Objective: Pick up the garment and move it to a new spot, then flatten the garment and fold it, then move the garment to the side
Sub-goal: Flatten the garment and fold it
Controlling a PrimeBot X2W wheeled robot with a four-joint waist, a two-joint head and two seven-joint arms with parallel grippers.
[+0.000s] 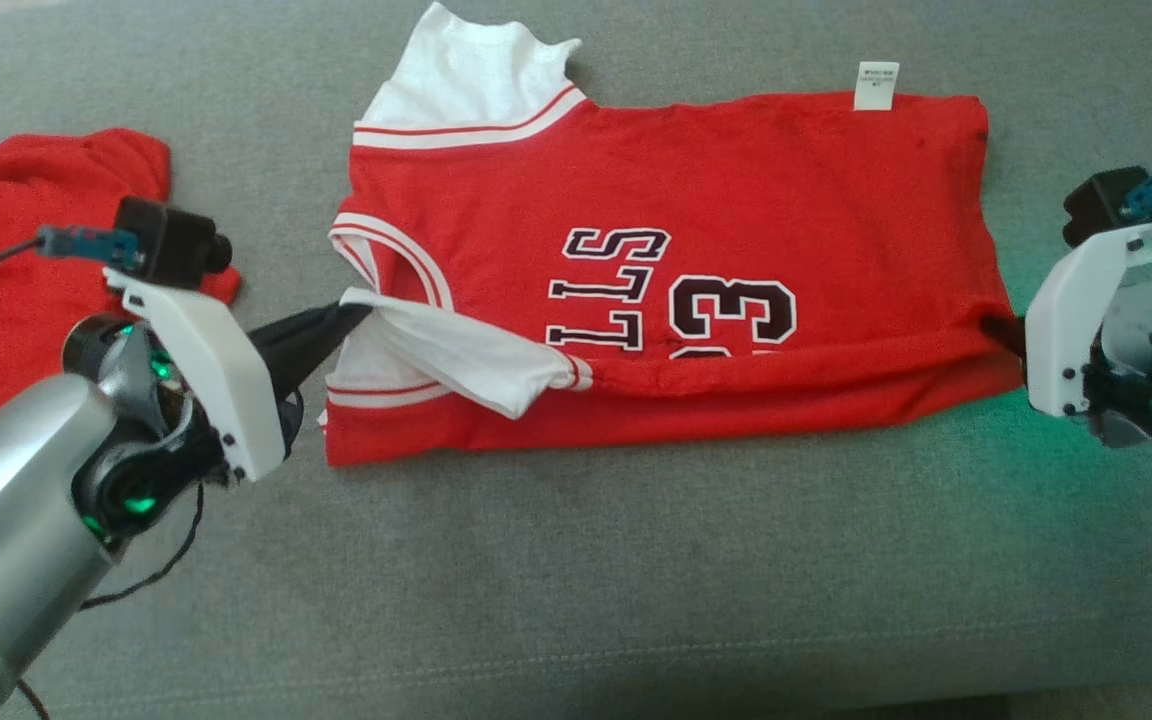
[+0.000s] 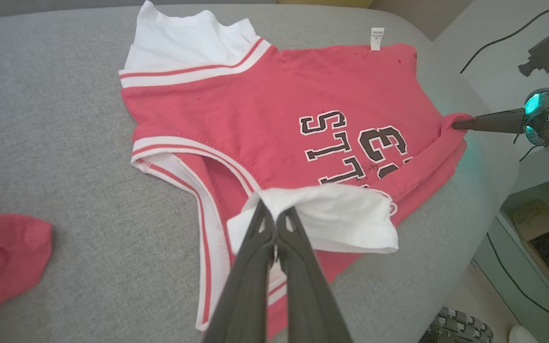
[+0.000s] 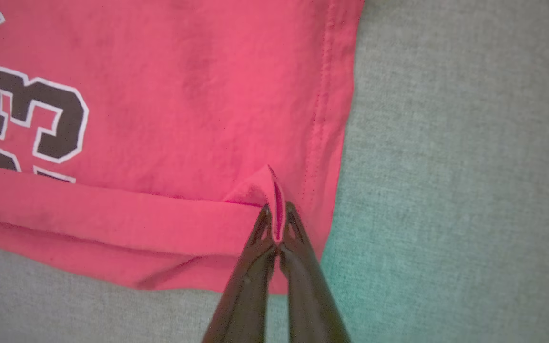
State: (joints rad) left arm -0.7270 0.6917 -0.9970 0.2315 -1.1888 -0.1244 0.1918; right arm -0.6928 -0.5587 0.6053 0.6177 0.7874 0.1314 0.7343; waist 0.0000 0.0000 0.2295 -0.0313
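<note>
Folding is in hand: the red jersey (image 1: 736, 190) lies flat on the grey woven cushion (image 1: 576, 580), its near edge turned up in a band. The left gripper (image 1: 361, 308) is clamped on the soft white sleeve (image 1: 466, 355), the right gripper (image 1: 994, 330) pinched tight on the hem corner (image 3: 260, 190). Next, I judge, both should let go of that edge and draw back, keeping the thin knit smooth.

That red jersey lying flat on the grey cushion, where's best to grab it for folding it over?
Grip the near long edge at both ends: the white sleeve from the left, the hem corner from the right. The jersey lies flat and sideways, so those ends should lift evenly.
</note>
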